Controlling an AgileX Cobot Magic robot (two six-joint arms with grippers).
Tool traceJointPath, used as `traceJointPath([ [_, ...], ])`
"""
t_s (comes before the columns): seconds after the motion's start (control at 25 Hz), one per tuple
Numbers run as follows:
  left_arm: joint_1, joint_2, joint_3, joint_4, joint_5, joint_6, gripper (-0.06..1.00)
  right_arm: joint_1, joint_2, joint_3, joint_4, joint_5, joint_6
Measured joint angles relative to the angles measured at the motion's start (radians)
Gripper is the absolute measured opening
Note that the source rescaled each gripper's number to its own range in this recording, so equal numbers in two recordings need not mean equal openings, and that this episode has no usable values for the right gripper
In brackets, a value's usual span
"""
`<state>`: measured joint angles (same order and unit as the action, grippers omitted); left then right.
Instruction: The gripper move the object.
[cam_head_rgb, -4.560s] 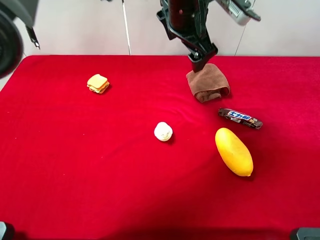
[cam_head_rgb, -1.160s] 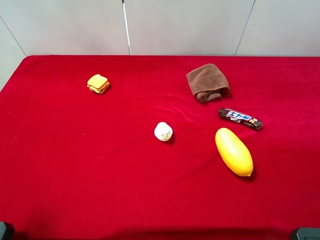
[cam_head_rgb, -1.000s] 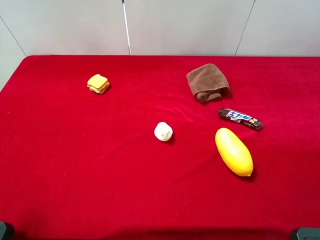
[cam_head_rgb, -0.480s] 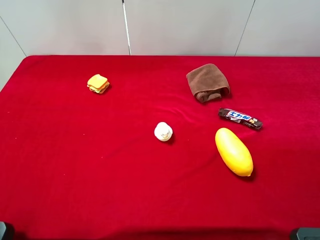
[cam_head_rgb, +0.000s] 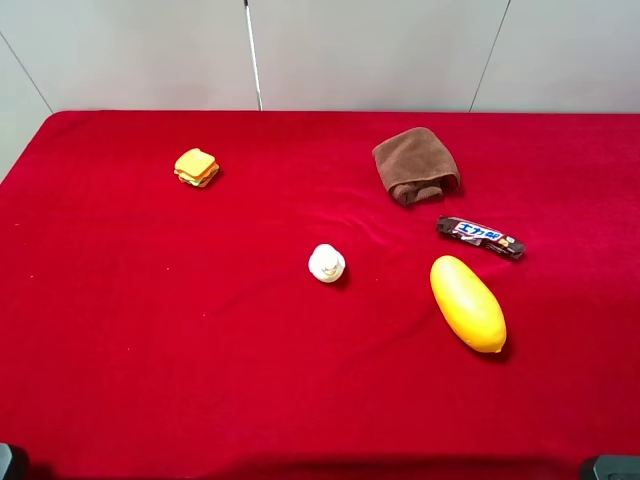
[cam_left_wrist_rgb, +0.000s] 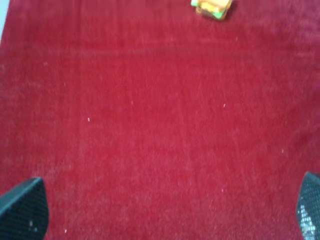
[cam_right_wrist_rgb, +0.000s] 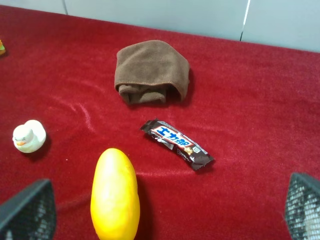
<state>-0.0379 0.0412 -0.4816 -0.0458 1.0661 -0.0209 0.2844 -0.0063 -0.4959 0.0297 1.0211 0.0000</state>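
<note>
Exterior high view: I see no arm over the red table; the brown towel lies on the far right part of the cloth, touching nothing.
Right wrist view: my right gripper shows only two mesh fingertips at the frame's corners, set wide apart and holding nothing.
Left wrist view: my left gripper likewise shows fingertips spread wide over bare cloth, with only the sandwich toy at the far edge of its sight.
Key relation: the towel lies ahead of the right gripper, beyond the candy bar and the yellow fruit; I judge the right arm the nearer one, since the left camera does not see the towel at all.
Path: the candy bar and fruit sit between the spread fingers and the towel, so I judge a reach would pass above them.
Long axis: the towel is a squat fold, somewhat wider across than deep in the wrist view; its open, layered edge faces the right gripper, the rounded fold faces away.
Towel appearance: brown terry, soft, rumpled, folded in several layers with a stitched hem showing.
Neighbours: candy bar near the towel but apart; duck toy and sandwich toy well apart.
</note>
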Motion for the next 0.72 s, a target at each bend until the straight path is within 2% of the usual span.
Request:
traceJointPath([
  [0.72,0.001,-0.045,0.001,-0.002,0.0,0.001,1.0,0.0,0.0,0.0,0.0,-0.001,0.0],
])
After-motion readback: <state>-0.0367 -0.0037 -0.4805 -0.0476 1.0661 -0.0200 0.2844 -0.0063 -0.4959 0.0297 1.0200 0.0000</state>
